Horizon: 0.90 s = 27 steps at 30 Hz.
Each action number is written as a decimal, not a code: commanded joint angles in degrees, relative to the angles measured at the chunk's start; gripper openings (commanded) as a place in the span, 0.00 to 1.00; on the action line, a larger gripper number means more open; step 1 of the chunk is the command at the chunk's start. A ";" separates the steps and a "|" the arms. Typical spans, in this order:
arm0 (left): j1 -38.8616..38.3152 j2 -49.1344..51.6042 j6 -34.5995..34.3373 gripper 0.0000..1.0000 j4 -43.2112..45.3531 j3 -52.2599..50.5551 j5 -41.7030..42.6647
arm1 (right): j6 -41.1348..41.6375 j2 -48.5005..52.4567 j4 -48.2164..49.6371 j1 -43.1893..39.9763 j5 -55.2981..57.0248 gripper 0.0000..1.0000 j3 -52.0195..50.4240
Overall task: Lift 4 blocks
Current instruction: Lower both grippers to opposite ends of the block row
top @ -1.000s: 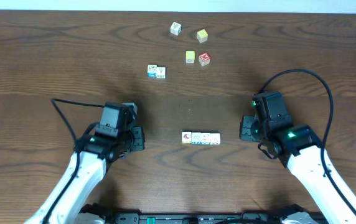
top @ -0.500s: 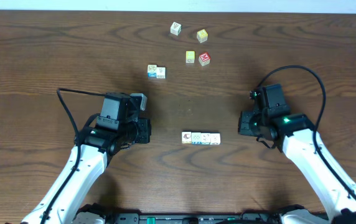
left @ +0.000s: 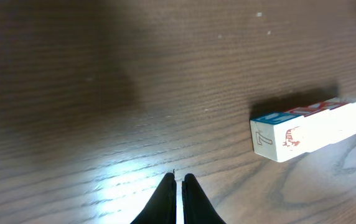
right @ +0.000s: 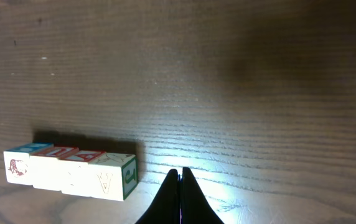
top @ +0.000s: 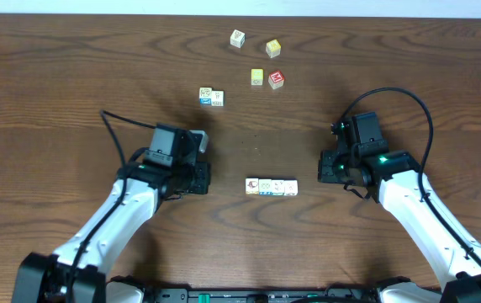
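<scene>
the overhead view takes in both arms at once: the four blocks lie in a row on the table, between the left gripper and the right gripper. they are apart from each, with bare wood on both sides. only this view shows the other cubes at the far side: a touching pair, a yellow-faced cube just beside a red-topped cube, another yellow cube and a pale cube.

the left wrist view gives what the overhead cannot. the left gripper has its fingers pressed together with only a hairline between them, holding nothing. the four blocks lie ahead and to the right of the tips, seen partly from the row's end, clear of them.

the right wrist view shows the right gripper likewise closed to a point and empty. the four blocks sit to the left of its tips, near but not touching. here each cube can be counted, side by side, touching, flat on the wood.
</scene>
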 commanded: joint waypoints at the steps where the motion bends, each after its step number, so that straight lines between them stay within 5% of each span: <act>1: -1.49 1.18 0.76 0.07 0.42 1.03 0.96 | 0.46 0.81 -0.83 -0.09 -0.26 0.01 0.98; 8: -3.74 1.22 0.59 0.07 2.08 1.03 0.90 | 2.01 0.83 -0.02 1.18 6.54 0.01 -0.22; 27: -6.71 2.01 -6.27 0.07 4.68 1.03 -6.16 | 2.01 5.79 5.29 1.38 -0.07 0.01 -2.78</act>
